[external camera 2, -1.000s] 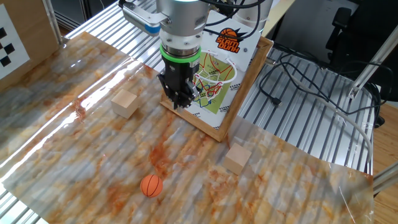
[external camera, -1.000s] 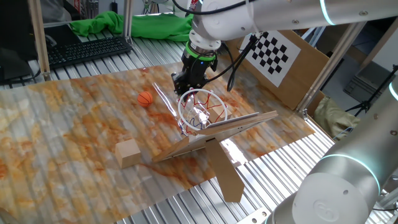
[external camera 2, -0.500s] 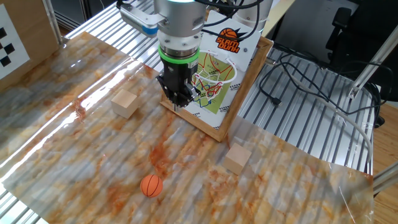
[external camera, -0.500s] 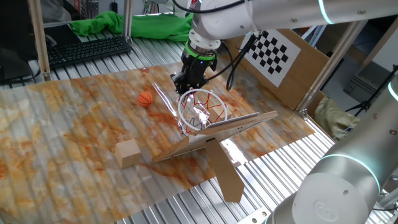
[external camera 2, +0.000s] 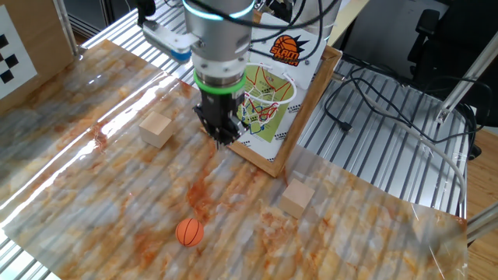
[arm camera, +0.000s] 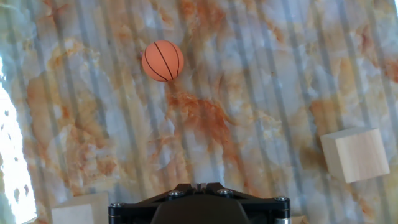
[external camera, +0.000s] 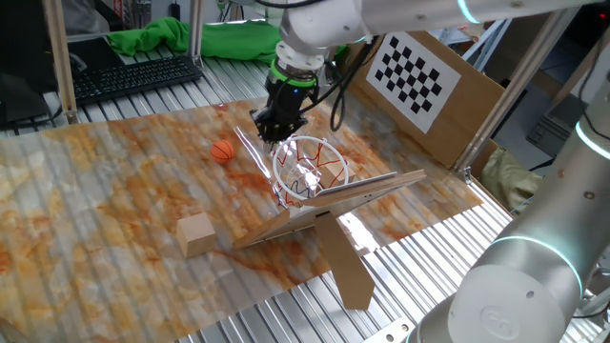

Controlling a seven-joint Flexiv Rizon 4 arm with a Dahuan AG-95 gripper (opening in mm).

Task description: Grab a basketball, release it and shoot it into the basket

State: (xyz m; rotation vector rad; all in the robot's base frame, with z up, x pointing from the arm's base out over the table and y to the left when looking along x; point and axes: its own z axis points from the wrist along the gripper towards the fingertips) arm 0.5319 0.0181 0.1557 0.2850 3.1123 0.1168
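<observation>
The orange basketball (external camera: 222, 151) lies on the marbled mat, left of the basket; it also shows in the other fixed view (external camera 2: 189, 232) and at the top of the hand view (arm camera: 162, 60). The basket (external camera: 310, 167) has a white ring and a red-and-blue net, fixed to a clear panel on a cardboard stand (external camera 2: 268, 89). My gripper (external camera: 274, 129) hangs above the mat just beside the ring, between the basket and the ball (external camera 2: 222, 137). Its jaws are shut and hold nothing (arm camera: 199, 185).
A tan wooden block (external camera: 195, 233) sits left of the basket's stand. The other fixed view shows two blocks, one to the left (external camera 2: 156, 128) and one to the right (external camera 2: 296, 197). A checkerboard panel (external camera: 410, 76) leans at the back.
My gripper has moved away from the ring, toward the ball's side of the mat. The ball and the blocks have not moved.
</observation>
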